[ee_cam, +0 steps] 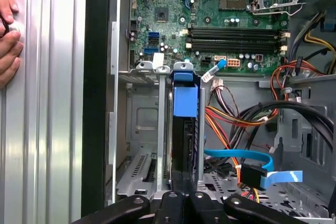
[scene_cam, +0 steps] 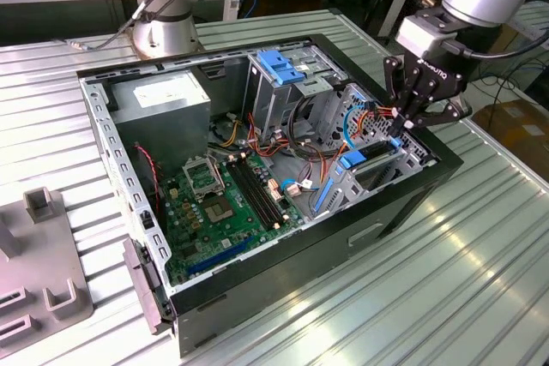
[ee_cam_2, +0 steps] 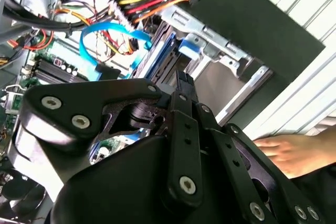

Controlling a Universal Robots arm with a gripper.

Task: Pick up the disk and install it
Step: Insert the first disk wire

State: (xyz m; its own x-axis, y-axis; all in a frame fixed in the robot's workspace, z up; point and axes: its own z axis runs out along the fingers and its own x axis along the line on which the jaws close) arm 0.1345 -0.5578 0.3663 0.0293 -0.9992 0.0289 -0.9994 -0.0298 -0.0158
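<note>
— Where is the disk (ee_cam: pixel 185 98)?

— On edge in the drive bay, at the exterior view's right end of the computer case (scene_cam: pixel 257 289). Its blue rail shows; the metal sides are mostly hidden by the bay.

— And the claw?

— The gripper (ee_cam: pixel 184 196) is shut on nothing at the disk's end, though any contact itself is hidden. A hand (ee_cam: pixel 8 35), cut off, lies over the table (scene_cam: pixel 480 280) beside the case.

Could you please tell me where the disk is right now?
The disk stands on edge in the drive bay of the computer case, on the exterior view's right, just under the gripper.
</note>
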